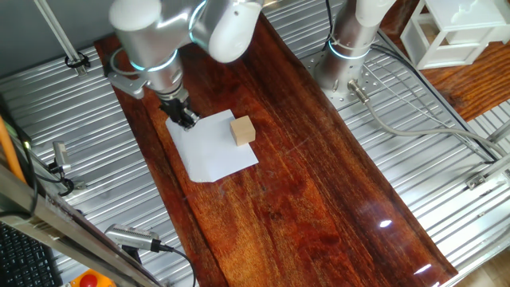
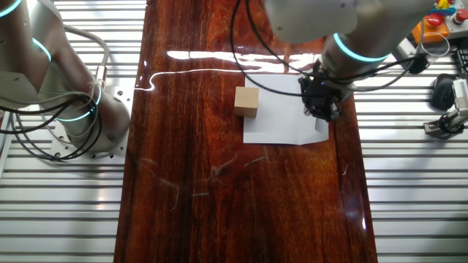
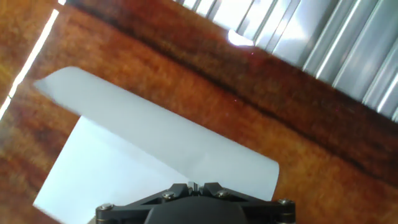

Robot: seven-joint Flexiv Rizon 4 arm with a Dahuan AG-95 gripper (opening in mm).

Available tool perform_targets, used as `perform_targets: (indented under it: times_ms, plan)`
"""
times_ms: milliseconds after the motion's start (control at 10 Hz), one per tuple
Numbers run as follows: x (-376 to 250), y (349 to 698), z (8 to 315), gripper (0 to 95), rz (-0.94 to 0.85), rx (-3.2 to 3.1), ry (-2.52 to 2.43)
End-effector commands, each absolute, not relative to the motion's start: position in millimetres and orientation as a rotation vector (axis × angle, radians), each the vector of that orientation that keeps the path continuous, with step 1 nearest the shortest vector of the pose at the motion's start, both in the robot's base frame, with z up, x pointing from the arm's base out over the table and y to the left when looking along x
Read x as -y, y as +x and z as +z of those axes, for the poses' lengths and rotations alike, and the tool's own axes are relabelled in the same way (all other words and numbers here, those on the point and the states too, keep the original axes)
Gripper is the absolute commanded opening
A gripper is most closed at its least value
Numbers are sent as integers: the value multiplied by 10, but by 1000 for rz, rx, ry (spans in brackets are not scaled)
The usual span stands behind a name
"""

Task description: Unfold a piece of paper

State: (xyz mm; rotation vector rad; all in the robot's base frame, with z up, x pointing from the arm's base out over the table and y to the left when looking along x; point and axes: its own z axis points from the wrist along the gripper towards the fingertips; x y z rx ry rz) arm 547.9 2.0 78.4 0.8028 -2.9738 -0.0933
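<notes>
On the dark wooden desk (image 1: 319, 183), the piece of paper (image 1: 211, 147) lies flat with one edge lifted into a raised flap. A small tan cube (image 1: 243, 131) sits on the sheet near its far side from the arm. The gripper (image 1: 185, 119) hangs over the paper's corner, its fingers (image 2: 322, 109) meeting the sheet at the edge nearest the desk's rim. In the hand view the paper (image 3: 155, 162) fills the lower frame, its upturned fold running right up to the fingertips, which appear drawn together with a bit of the flap pinched between them.
</notes>
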Motion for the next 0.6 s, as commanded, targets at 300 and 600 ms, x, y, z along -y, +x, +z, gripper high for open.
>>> perform_targets:
  times_ms: [300,600]
  plan:
    - [-20,5478,764,0,-85,2949,841]
    - [-20,5478,764,0,-84,2952,829]
